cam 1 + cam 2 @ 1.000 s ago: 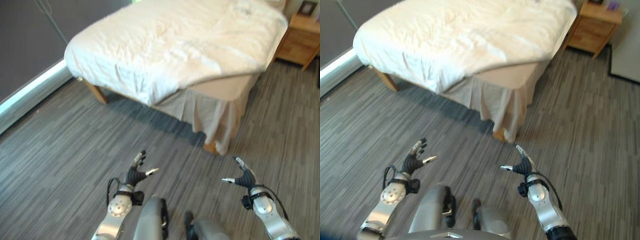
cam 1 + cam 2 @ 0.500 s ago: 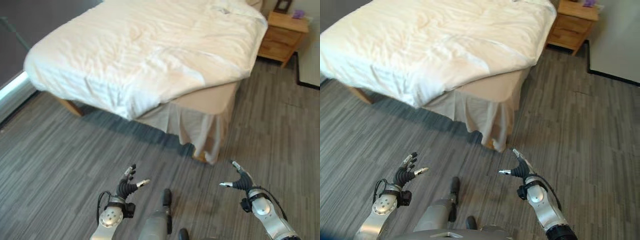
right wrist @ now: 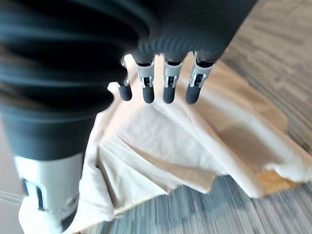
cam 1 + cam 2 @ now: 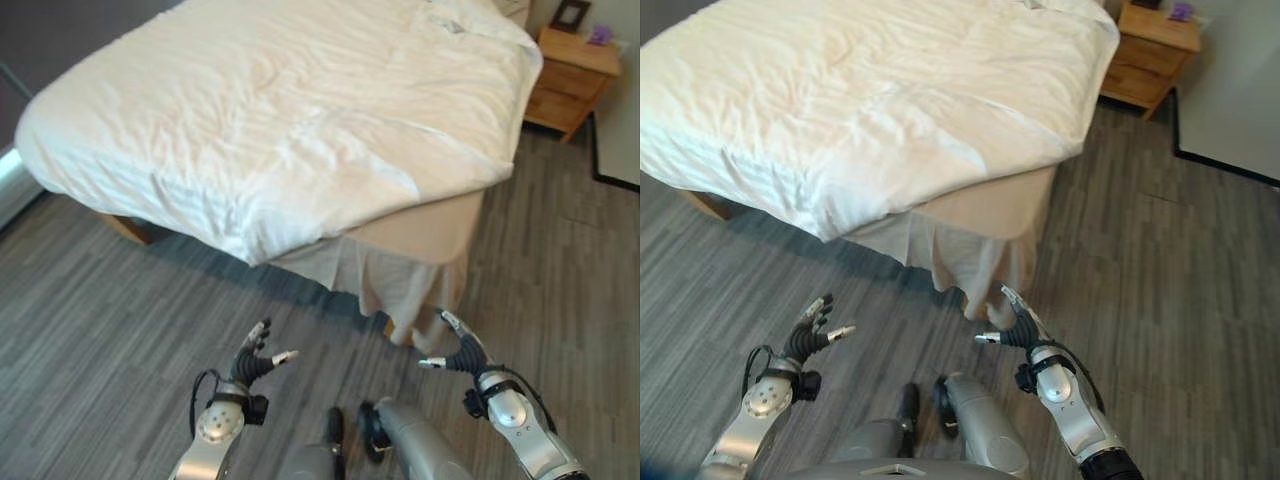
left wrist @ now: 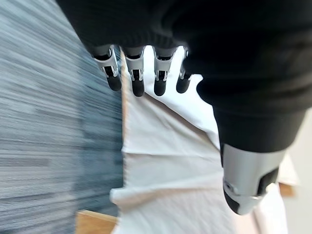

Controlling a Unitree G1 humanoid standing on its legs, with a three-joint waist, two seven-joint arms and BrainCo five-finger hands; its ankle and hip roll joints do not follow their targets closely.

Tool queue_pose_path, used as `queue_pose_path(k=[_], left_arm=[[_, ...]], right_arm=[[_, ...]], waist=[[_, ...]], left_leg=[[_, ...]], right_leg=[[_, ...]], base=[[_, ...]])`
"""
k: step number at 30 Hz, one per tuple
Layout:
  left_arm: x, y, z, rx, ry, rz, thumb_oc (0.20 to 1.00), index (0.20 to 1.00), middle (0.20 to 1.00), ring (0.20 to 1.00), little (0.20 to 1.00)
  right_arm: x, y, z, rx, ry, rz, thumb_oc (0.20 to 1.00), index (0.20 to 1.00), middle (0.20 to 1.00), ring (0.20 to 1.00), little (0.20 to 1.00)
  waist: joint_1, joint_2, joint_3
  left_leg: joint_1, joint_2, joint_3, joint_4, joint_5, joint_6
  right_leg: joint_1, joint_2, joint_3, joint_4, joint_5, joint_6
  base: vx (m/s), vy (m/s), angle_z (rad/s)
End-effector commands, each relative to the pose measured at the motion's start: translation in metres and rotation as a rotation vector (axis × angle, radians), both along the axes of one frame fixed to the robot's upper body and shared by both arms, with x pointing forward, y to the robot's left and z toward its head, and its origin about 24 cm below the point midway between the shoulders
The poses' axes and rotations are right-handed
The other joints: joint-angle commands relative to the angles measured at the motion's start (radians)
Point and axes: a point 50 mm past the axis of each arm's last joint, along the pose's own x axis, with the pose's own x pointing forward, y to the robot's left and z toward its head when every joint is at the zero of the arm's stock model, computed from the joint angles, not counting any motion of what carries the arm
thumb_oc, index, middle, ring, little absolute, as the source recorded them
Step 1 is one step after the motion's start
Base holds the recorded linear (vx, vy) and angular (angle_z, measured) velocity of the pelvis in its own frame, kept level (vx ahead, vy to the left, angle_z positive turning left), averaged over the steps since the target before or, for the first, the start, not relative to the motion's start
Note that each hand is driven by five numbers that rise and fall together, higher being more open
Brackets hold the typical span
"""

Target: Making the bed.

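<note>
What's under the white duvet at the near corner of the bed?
The duvet stops short there, leaving a tan mattress corner bare, with a pale bed skirt hanging below it. Whatever lies under the duvet elsewhere is covered.

The bed (image 4: pixel 430 225) stands on the floor (image 4: pixel 1160 260) ahead of both arms. A duvet (image 4: pixel 280 110) lies over its top, hanging past its near left edge and stopping short of its near right corner, where the bed skirt (image 4: pixel 400 285) hangs to the floor. A nightstand (image 4: pixel 1150 55) sits beside the bed's far right corner. The left robot hand (image 4: pixel 252 362) and right robot hand (image 4: pixel 458 353) are above the floor before the bed's near edge, apart from it.
</note>
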Motion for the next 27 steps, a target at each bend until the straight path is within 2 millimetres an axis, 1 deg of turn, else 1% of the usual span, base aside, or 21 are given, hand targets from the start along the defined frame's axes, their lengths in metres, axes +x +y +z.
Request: queue_pose_path(k=[1, 2, 3, 4, 6, 7, 8, 9, 10, 11, 12, 13, 14, 16, 17, 19, 20, 21, 23, 25, 27], left_arm=[[0.015, 0.002, 0.021, 0.043, -0.119, -0.03, 1.0, 1.0, 1.0, 1.0, 1.0], [0.012, 0.001, 0.017, 0.032, -0.112, -0.004, 1.0, 1.0, 1.0, 1.0, 1.0], [0.011, 0.0, 0.017, 0.031, -0.111, -0.004, 1.0, 1.0, 1.0, 1.0, 1.0], [0.012, 0.001, 0.017, 0.031, -0.119, 0.005, 1.0, 1.0, 1.0, 1.0, 1.0], [0.017, 0.002, 0.024, 0.026, -0.159, 0.032, 1.0, 1.0, 1.0, 1.0, 1.0], [0.023, 0.003, 0.032, 0.022, -0.197, 0.042, 1.0, 1.0, 1.0, 1.0, 1.0], [0.03, 0.005, 0.039, 0.027, -0.238, 0.057, 1.0, 1.0, 1.0, 1.0, 1.0], [0.034, 0.006, 0.046, 0.036, -0.271, 0.066, 1.0, 1.0, 1.0, 1.0, 1.0], [0.038, 0.009, 0.052, 0.052, -0.298, 0.074, 1.0, 1.0, 1.0, 1.0, 1.0], [0.044, 0.013, 0.065, 0.066, -0.354, 0.089, 1.0, 1.0, 1.0, 1.0, 1.0], [0.045, 0.016, 0.069, 0.063, -0.373, 0.103, 1.0, 1.0, 1.0, 1.0, 1.0], [0.045, 0.016, 0.069, 0.063, -0.373, 0.103, 1.0, 1.0, 1.0, 1.0, 1.0], [0.048, 0.024, 0.083, 0.095, -0.432, 0.129, 1.0, 1.0, 1.0, 1.0, 1.0], [0.045, 0.031, 0.092, 0.118, -0.471, 0.148, 1.0, 1.0, 1.0, 1.0, 1.0], [0.045, 0.031, 0.092, 0.118, -0.471, 0.148, 1.0, 1.0, 1.0, 1.0, 1.0], [0.041, 0.035, 0.097, 0.129, -0.494, 0.167, 1.0, 1.0, 1.0, 1.0, 1.0], [0.039, 0.037, 0.1, 0.142, -0.51, 0.177, 1.0, 1.0, 1.0, 1.0, 1.0], [0.039, 0.037, 0.1, 0.142, -0.509, 0.177, 1.0, 1.0, 1.0, 1.0, 1.0], [0.038, 0.038, 0.102, 0.157, -0.524, 0.172, 1.0, 1.0, 1.0, 1.0, 1.0], [0.039, 0.039, 0.101, 0.171, -0.515, 0.17, 1.0, 1.0, 1.0, 1.0, 1.0], [0.041, 0.037, 0.104, 0.191, -0.517, 0.136, 1.0, 1.0, 1.0, 1.0, 1.0]], right_arm=[[0.003, -0.001, 0.012, 0.027, -0.059, -0.01, 1.0, 1.0, 1.0, 1.0, 1.0], [-0.002, 0.0, 0.006, 0.035, -0.03, -0.014, 1.0, 1.0, 1.0, 1.0, 1.0], [-0.002, 0.0, 0.006, 0.034, -0.028, -0.014, 1.0, 1.0, 1.0, 1.0, 1.0], [-0.002, -0.001, 0.004, 0.025, -0.019, -0.006, 1.0, 1.0, 1.0, 1.0, 1.0], [0.001, -0.004, 0.006, -0.003, -0.028, 0.0, 1.0, 1.0, 1.0, 1.0, 1.0], [0.003, -0.007, 0.008, -0.018, -0.039, -0.001, 1.0, 1.0, 1.0, 1.0, 1.0], [0.005, -0.01, 0.012, -0.03, -0.055, -0.006, 1.0, 1.0, 1.0, 1.0, 1.0], [0.006, -0.013, 0.013, -0.037, -0.058, -0.012, 1.0, 1.0, 1.0, 1.0, 1.0], [0.005, -0.015, 0.013, -0.048, -0.057, -0.016, 1.0, 1.0, 1.0, 1.0, 1.0], [0.004, -0.02, 0.012, -0.068, -0.053, -0.022, 1.0, 1.0, 1.0, 1.0, 1.0], [0.004, -0.022, 0.012, -0.071, -0.047, -0.03, 1.0, 1.0, 1.0, 1.0, 1.0], [0.004, -0.022, 0.012, -0.07, -0.047, -0.03, 1.0, 1.0, 1.0, 1.0, 1.0], [0.0, -0.029, 0.009, -0.08, -0.033, -0.05, 1.0, 1.0, 1.0, 1.0, 1.0], [-0.003, -0.035, 0.009, -0.093, -0.027, -0.053, 1.0, 1.0, 1.0, 1.0, 1.0], [-0.003, -0.035, 0.01, -0.094, -0.027, -0.052, 1.0, 1.0, 1.0, 1.0, 1.0], [-0.002, -0.038, 0.012, -0.103, -0.032, -0.047, 1.0, 1.0, 1.0, 1.0, 1.0], [-0.002, -0.039, 0.012, -0.109, -0.028, -0.039, 1.0, 1.0, 1.0, 1.0, 1.0], [-0.002, -0.039, 0.012, -0.109, -0.027, -0.038, 1.0, 1.0, 1.0, 1.0, 1.0], [-0.005, -0.043, 0.013, -0.1, -0.02, -0.04, 1.0, 1.0, 1.0, 1.0, 1.0], [-0.008, -0.043, 0.01, -0.108, -0.005, -0.028, 1.0, 1.0, 1.0, 1.0, 1.0], [-0.011, -0.04, 0.005, -0.108, 0.022, -0.014, 1.0, 1.0, 1.0, 1.0, 1.0]], waist=[[-0.02, -0.004, -0.069], [-0.027, -0.002, -0.101], [-0.028, 0.001, -0.097], [-0.023, 0.009, -0.104], [-0.025, 0.016, -0.093], [-0.014, 0.004, -0.076], [-0.008, -0.007, -0.062], [-0.005, -0.016, -0.056], [0.0, -0.029, -0.05], [0.001, -0.037, -0.047], [0.006, -0.04, -0.045], [0.009, -0.039, -0.044], [0.015, -0.04, -0.046], [0.027, -0.025, -0.051], [0.028, -0.027, -0.052], [0.049, -0.001, -0.058], [0.06, 0.013, -0.061], [0.06, 0.012, -0.061], [0.065, 0.008, -0.066], [0.076, 0.017, -0.081], [0.072, 0.018, -0.103]], left_leg=[[0.187, 0.006, 0.041, -0.089, -0.057, -0.07], [0.242, 0.004, 0.026, -0.089, -0.071, -0.076], [0.249, 0.007, 0.025, -0.089, -0.073, -0.077], [0.25, 0.008, 0.022, -0.034, -0.061, -0.083], [0.191, 0.007, 0.037, 0.184, -0.026, -0.131], [0.111, 0.005, 0.04, 0.337, 0.018, -0.16], [0.062, 0.006, 0.05, 0.439, 0.061, -0.192], [0.021, 0.017, 0.068, 0.517, 0.07, -0.199], [-0.022, 0.03, 0.092, 0.575, 0.071, -0.195], [-0.058, 0.06, 0.128, 0.58, 0.066, -0.185], [-0.083, 0.085, 0.156, 0.568, 0.056, -0.177], [-0.082, 0.087, 0.159, 0.571, 0.053, -0.176], [-0.121, 0.114, 0.187, 0.466, 0.03, -0.153], [-0.119, 0.118, 0.185, 0.284, 0.02, -0.138], [-0.115, 0.114, 0.188, 0.27, 0.031, -0.137], [-0.124, 0.123, 0.126, 0.093, 0.107, -0.148], [-0.124, 0.158, 0.076, -0.029, 0.186, -0.177], [-0.118, 0.157, 0.077, -0.04, 0.192, -0.178], [-0.162, 0.208, 0.079, -0.076, 0.203, -0.2], [-0.165, 0.222, 0.065, -0.08, 0.224, -0.213], [-0.14, 0.222, 0.087, -0.089, 0.214, -0.209]], right_leg=[[0.077, -0.001, -0.078, -0.198, 0.218, -0.008], [0.118, -0.007, -0.055, -0.222, 0.229, -0.024], [0.127, -0.005, -0.057, -0.227, 0.23, -0.024], [0.146, -0.013, -0.066, -0.232, 0.233, -0.029], [0.206, -0.017, -0.058, -0.254, 0.223, -0.053], [0.23, -0.037, -0.063, -0.257, 0.219, -0.062], [0.248, -0.049, -0.059, -0.26, 0.213, -0.074], [0.266, -0.058, -0.062, -0.266, 0.202, -0.083], [0.287, -0.069, -0.057, -0.268, 0.194, -0.089], [0.302, -0.081, -0.058, -0.27, 0.188, -0.09], [0.318, -0.085, -0.052, -0.272, 0.179, -0.09], [0.318, -0.083, -0.049, -0.271, 0.177, -0.09], [0.34, -0.087, -0.04, -0.277, 0.161, -0.08], [0.368, -0.08, -0.017, -0.284, 0.131, -0.061], [0.366, -0.083, -0.015, -0.285, 0.134, -0.061], [0.39, -0.069, 0.013, -0.289, 0.114, -0.051], [0.412, -0.074, 0.036, -0.289, 0.096, -0.045], [0.413, -0.074, 0.036, -0.288, 0.094, -0.045], [0.461, -0.099, 0.063, -0.289, 0.055, -0.029], [0.491, -0.109, 0.087, -0.289, 0.034, -0.019], [0.504, -0.128, 0.1, -0.289, 0.027, -0.006]], base=[[0.53, -0.087, 0.12], [0.44, -0.067, 0.14], [0.43, -0.047, 0.38], [0.21, -0.052, 0.3], [0.25, -0.105, 0.15], [0.19, -0.13, 0.18], [0.18, -0.143, 0.19], [0.22, -0.133, 0.01], [0.26, -0.112, -0.14], [0.25, -0.065, -0.16], [0.17, -0.024, -0.03], [0.23, 0.036, 0.06], [0.26, 0.084, 0.04], [0.32, 0.145, -0.13], [0.26, 0.155, -0.12], [0.32, 0.234, -0.28], [0.31, 0.232, -0.52], [0.34, 0.223, -0.74], [0.38, 0.254, -0.74], [0.41, 0.303, -0.5], [0.33, 0.277, -0.58]])
